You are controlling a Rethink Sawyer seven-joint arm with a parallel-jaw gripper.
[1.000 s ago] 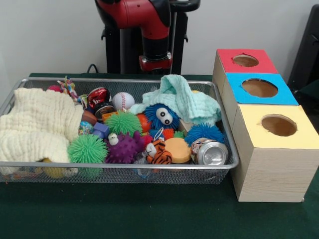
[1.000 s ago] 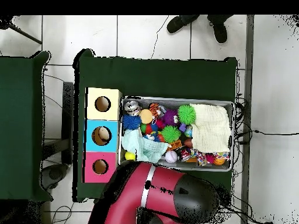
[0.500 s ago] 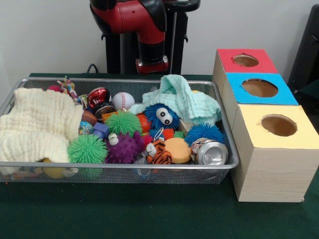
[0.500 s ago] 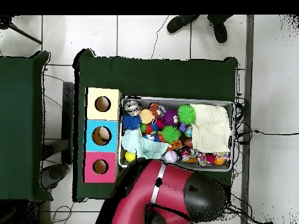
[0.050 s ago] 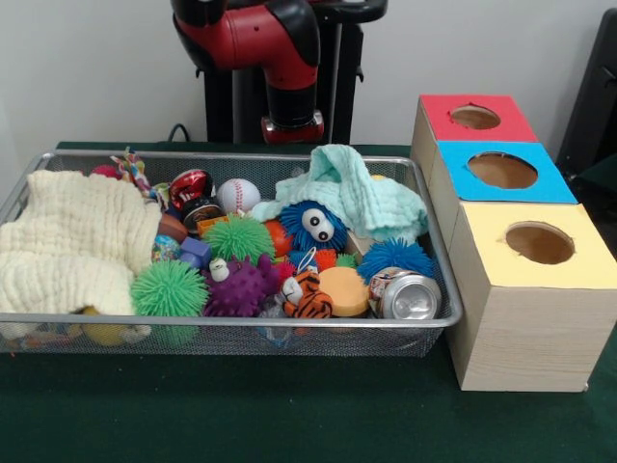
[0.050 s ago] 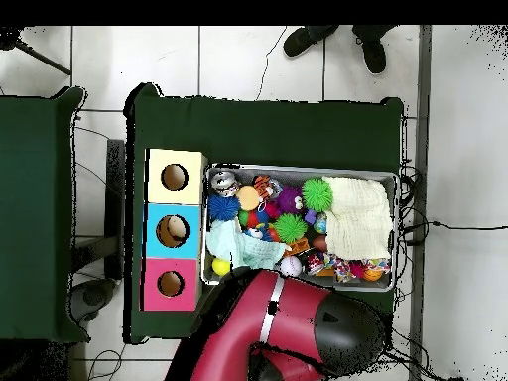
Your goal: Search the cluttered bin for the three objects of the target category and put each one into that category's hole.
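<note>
While raised behind the far rim of the wire bin (image 5: pixel 439 280), hangs clear of everything inside: red and black arm (image 5: pixel 280 39), with the end effector (image 5: pixel 292 130) at its lower tip. Cannot tell whether open or closed; nothing seen gripped.

Packed full, with nothing lifted out. At the left end, draped over the rim, a cream cloth (image 5: pixel 72 241); toward the far right, heaped over other toys, a mint cloth (image 5: pixel 357 193). Just below that heap, a blue fuzzy ball with eyes (image 5: pixel 314 226). To its left, a green spiky ball (image 5: pixel 238 237), and farther back a baseball (image 5: pixel 237 195) beside a red and black toy (image 5: pixel 190 185). Along the front wall, from left to right: a second green spiky ball (image 5: pixel 170 287), a purple spiky ball (image 5: pixel 241 286), a tiger toy (image 5: pixel 307 295), an orange disc (image 5: pixel 345 290) and a dented can (image 5: pixel 409 295) lying on its side, open end forward. Behind the can, a blue spiky ball (image 5: pixel 396 258). At the far left corner, a bit of coloured rope toy (image 5: pixel 130 169).

Right of the bin and touching it, a row of three wooden boxes on the green worktop (image 5: pixel 289 415), each with a round hole on top: red box (image 5: pixel 439 116) farthest back, blue box (image 5: pixel 463 183) in the middle, yellow box (image 5: pixel 501 280) nearest.

From above, overlaps the bin's lower edge. Near that edge, a small yellow ball (image 6: pixel 220 266) next to the mint cloth. At the top border, a person's shoes (image 6: pixel 303 40) on the tiled floor.
</note>
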